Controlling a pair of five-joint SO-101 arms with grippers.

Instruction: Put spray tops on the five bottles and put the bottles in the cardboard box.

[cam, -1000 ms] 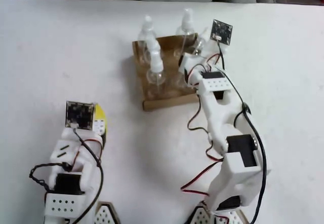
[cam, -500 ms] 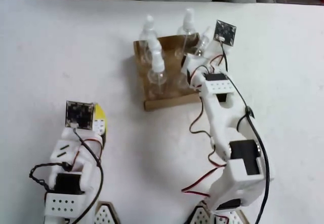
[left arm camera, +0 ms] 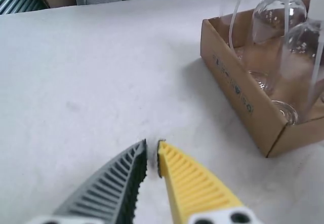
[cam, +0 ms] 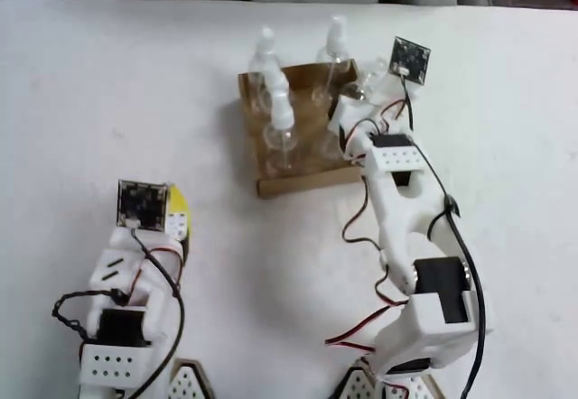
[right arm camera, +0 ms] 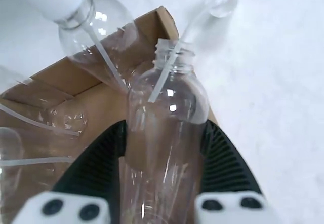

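We clamp a bottle point(right arm camera: 167, 97) in our right gripper point(right arm camera: 164, 127) over the box point(cam: 298, 182) edge; our left gripper point(left arm camera: 152, 150) sits closed and empty, well apart from the box. A tilted release could topple the other bottles point(cam: 278, 128)

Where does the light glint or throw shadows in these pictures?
Right wrist view: small white glints on the clear bottle held in the right gripper. Left wrist view: a soft shadow on the table beside the cardboard box. High view: even light over the table, no hard shadows.
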